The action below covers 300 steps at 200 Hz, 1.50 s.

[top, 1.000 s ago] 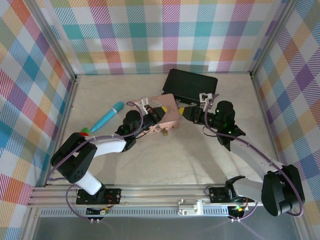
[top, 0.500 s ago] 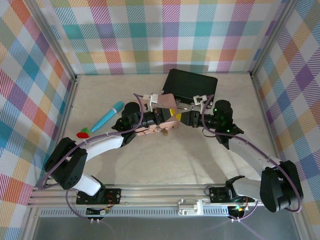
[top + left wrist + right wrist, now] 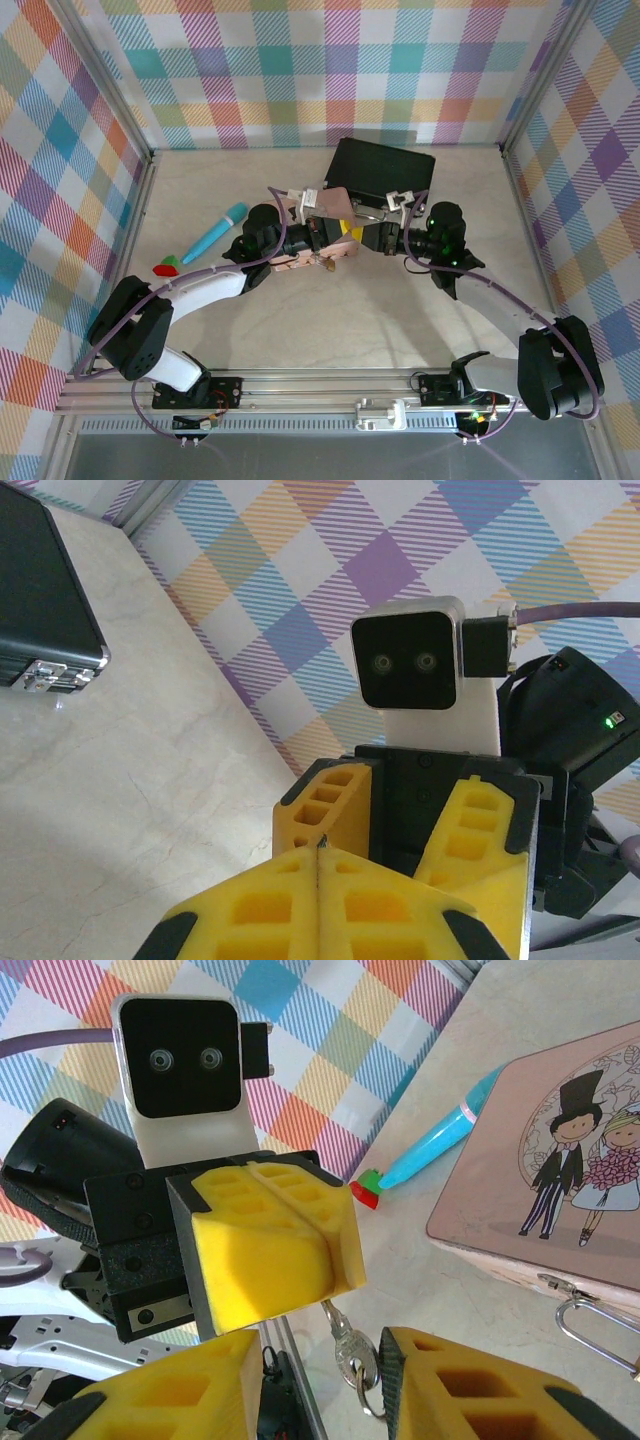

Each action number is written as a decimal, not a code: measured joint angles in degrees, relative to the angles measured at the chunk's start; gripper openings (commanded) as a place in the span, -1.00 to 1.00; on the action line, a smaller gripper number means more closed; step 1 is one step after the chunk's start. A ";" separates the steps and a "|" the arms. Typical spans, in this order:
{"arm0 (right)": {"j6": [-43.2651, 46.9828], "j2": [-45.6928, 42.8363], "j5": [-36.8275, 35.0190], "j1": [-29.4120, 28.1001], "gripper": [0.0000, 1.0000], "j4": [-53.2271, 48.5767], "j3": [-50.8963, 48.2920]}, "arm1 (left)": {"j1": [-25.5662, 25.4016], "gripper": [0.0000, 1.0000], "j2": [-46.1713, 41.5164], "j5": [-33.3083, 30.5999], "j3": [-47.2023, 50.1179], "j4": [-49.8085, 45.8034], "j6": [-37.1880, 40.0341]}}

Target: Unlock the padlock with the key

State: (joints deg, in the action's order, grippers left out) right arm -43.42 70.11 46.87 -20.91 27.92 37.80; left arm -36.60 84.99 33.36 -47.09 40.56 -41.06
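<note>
Right wrist view: key hangs from the left pincer, pinched tight, between the half-open right pincer (holding nothing). Padlock hangs at the tin nearby. Looks like a hand-over; next, squeeze the key gently.

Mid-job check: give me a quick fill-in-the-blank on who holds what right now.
The left gripper is shut on the ___. The right gripper has its jaws ___, one on either side of that thing. The padlock hangs on the ___ tin. Missing words: key; open; pink.
</note>
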 measured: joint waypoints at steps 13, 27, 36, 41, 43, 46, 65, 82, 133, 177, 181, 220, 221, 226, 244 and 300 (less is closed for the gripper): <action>-0.04 0.00 0.15 0.00 -0.27 0.04 -0.33 | 0.00 -1.00 -0.09 -0.24 0.00 -0.02 0.00; -0.07 0.00 0.15 0.00 -0.31 0.00 -0.68 | 0.00 -1.00 -0.31 -0.42 0.00 -0.02 0.02; -0.07 0.00 0.15 0.00 -0.36 -0.02 -0.76 | 0.00 -1.00 -0.46 -0.42 0.00 -0.02 0.02; -0.11 0.00 0.15 0.00 -0.39 0.02 -0.81 | 0.00 -1.00 -0.55 -0.39 0.00 -0.02 0.02; -0.15 0.00 0.15 0.00 -0.40 0.00 -0.81 | 0.02 -1.00 -0.59 -0.39 0.00 -0.02 0.02; -0.04 0.00 0.13 0.00 -0.41 0.02 -0.83 | 0.00 -1.00 -0.63 -0.39 0.00 -0.02 0.02; -0.28 0.00 0.13 0.00 -0.43 0.07 -0.98 | 0.00 -1.00 -0.76 -0.42 0.00 0.00 0.00; -0.39 0.00 0.13 0.00 -0.47 0.35 -1.07 | 0.00 -1.00 -0.76 -0.42 0.00 0.02 0.00; -1.27 0.83 0.13 0.00 -0.68 2.71 -1.11 | 0.00 -1.00 -0.76 0.07 0.00 0.09 -0.26; -2.08 1.46 0.35 0.00 -0.78 3.82 -1.11 | 0.02 -1.00 -0.76 0.04 0.00 0.11 -0.76; -2.10 1.46 0.35 0.00 -0.80 3.85 -1.11 | 0.02 -1.00 -0.76 0.04 0.00 0.11 -0.92; -2.36 1.46 0.59 0.00 -0.80 4.59 -1.14 | 0.15 -1.00 -0.72 0.13 0.00 0.90 -2.16; -2.38 1.46 0.59 0.00 -0.80 4.63 -1.14 | 0.17 -1.00 -0.72 0.15 0.00 0.96 -2.23; -2.45 1.46 0.61 0.00 -0.77 4.85 -1.11 | 0.17 -1.00 -0.61 0.20 0.00 1.36 -2.47; -2.67 1.46 0.66 0.00 -0.68 5.64 -1.14 | 0.15 -1.00 -0.15 0.50 0.00 2.89 -3.32; -3.30 2.23 1.64 0.00 -0.75 7.37 -1.18 | 0.17 -1.00 0.90 1.62 0.00 5.18 -5.22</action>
State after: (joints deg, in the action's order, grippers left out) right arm -46.72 72.34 48.51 -20.91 35.29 36.62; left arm -36.42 85.89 34.98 -47.09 45.74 -46.28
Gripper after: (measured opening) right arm 0.144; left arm 0.061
